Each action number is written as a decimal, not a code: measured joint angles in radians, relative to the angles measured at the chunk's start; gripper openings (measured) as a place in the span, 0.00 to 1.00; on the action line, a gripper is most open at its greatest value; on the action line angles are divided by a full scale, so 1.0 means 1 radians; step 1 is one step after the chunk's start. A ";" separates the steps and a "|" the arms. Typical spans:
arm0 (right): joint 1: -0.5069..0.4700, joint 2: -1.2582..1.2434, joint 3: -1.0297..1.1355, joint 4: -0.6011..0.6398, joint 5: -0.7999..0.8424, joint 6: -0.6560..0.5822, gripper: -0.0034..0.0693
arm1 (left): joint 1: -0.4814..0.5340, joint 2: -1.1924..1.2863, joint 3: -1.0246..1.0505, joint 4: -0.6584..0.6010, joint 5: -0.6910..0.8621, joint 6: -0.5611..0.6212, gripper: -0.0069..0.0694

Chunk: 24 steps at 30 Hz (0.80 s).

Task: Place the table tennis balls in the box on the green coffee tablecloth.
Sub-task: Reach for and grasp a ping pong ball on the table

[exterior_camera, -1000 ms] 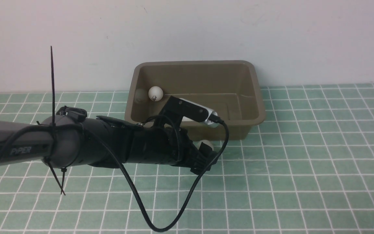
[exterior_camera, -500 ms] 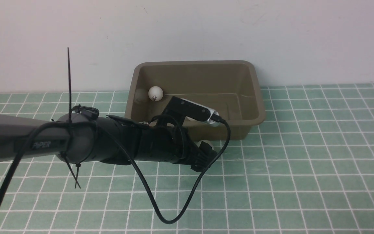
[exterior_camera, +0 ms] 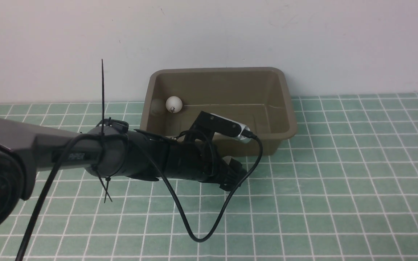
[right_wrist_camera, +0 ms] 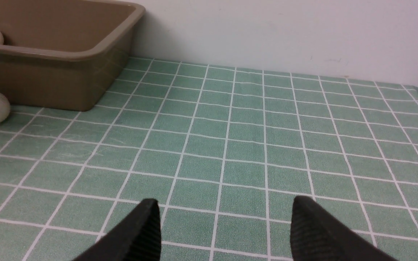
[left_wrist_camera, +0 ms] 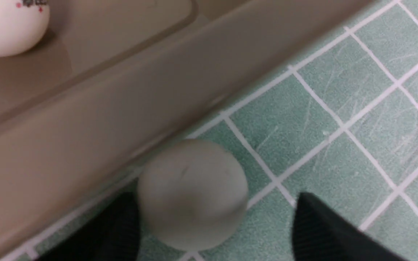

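The left gripper (exterior_camera: 236, 172) hides most of a table tennis ball (left_wrist_camera: 192, 181), which lies between its spread fingers (left_wrist_camera: 325, 232) on the green coffee tablecloth (exterior_camera: 339, 163), just beside the box (exterior_camera: 223, 87). The box's long axis runs crosswise beyond the gripper, mouth upward. The right gripper (right_wrist_camera: 223, 214) is spread and empty.

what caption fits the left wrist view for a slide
Open left gripper brackets a table tennis ball on the green tablecloth beside the box; another ball sits inside.
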 joint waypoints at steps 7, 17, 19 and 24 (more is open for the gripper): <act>0.000 0.000 0.000 0.000 0.000 0.000 0.65 | 0.000 -0.026 0.000 0.001 0.110 -0.011 0.28; 0.000 0.000 0.000 0.000 0.000 0.000 0.65 | -0.001 -0.127 0.000 0.013 0.478 -0.011 0.09; 0.000 0.000 0.000 0.000 0.000 0.000 0.65 | -0.001 -0.127 0.000 0.018 0.488 -0.011 0.09; 0.000 0.000 0.000 0.000 0.000 0.000 0.65 | -0.001 -0.127 0.000 0.087 0.563 -0.017 0.09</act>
